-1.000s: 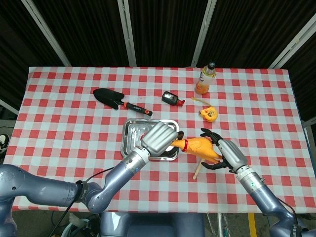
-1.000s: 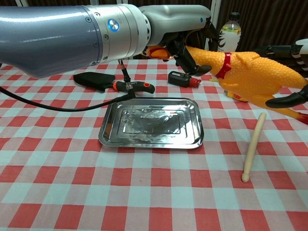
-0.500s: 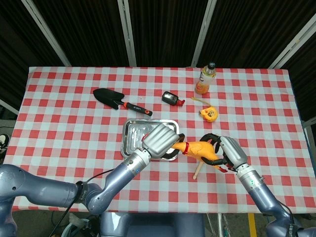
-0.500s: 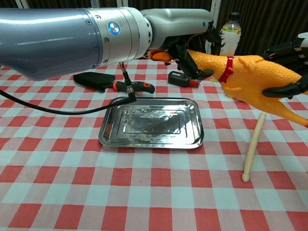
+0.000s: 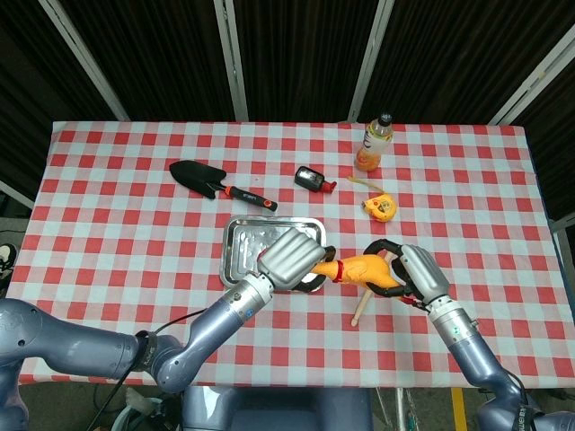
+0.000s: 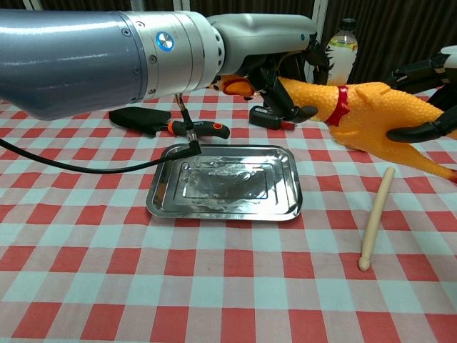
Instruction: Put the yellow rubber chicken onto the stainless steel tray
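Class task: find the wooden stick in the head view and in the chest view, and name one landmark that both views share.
Head view: the wooden stick lies lower centre-right, below the rubber chicken.
Chest view: it lies at lower right, on the cloth right of the steel tray.
Shared landmark: the drink bottle at the table's far side.

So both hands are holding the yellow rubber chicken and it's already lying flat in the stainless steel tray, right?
Not quite. Both hands, left hand and right hand, do hold the yellow rubber chicken, but the chest view shows it in the air beyond the stainless steel tray, which lies empty.
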